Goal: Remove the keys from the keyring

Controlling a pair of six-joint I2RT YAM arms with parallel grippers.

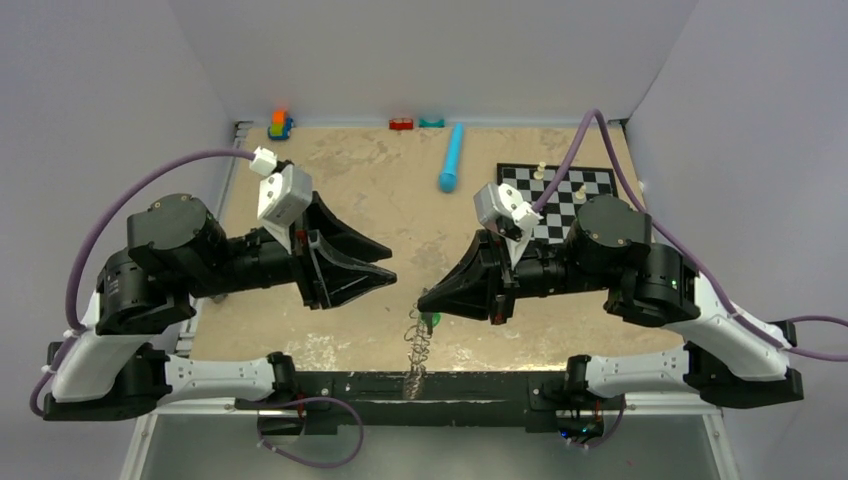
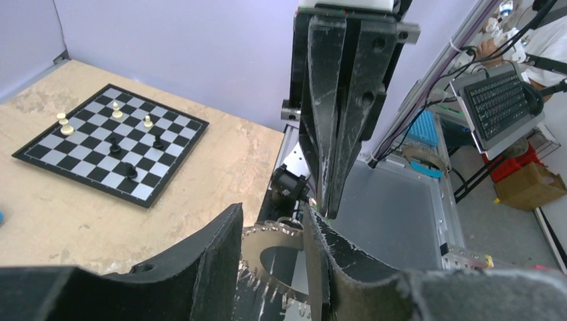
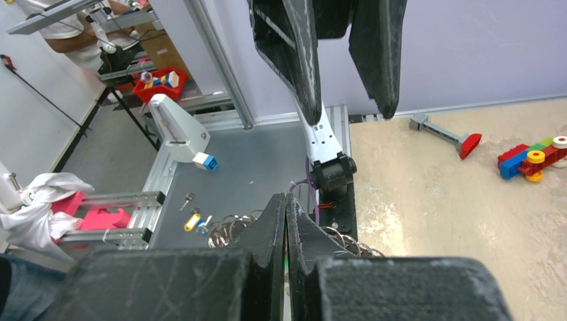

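Observation:
My right gripper [image 1: 425, 300] is shut near the table's front edge, and the green head of a small key [image 1: 432, 320] pokes out just below its tips. In the right wrist view a green sliver shows between the closed fingers [image 3: 275, 221]. The keyring [image 1: 418, 352] with its small wire loops hangs below that key, over the table's front rail. In the left wrist view it is a grey hoop [image 2: 264, 244] with a jagged rim of small wire loops, seen between my left fingers. My left gripper [image 1: 386, 266] is open, up and left of the ring, not touching it.
A chessboard [image 1: 560, 200] with a few pieces lies at the back right. A blue cylinder [image 1: 451, 160] lies at the back middle. Toy bricks [image 1: 280, 124] and small red and teal parts [image 1: 402, 124] line the back wall. Loose keys [image 3: 192, 221] lie on the grey tray below the table.

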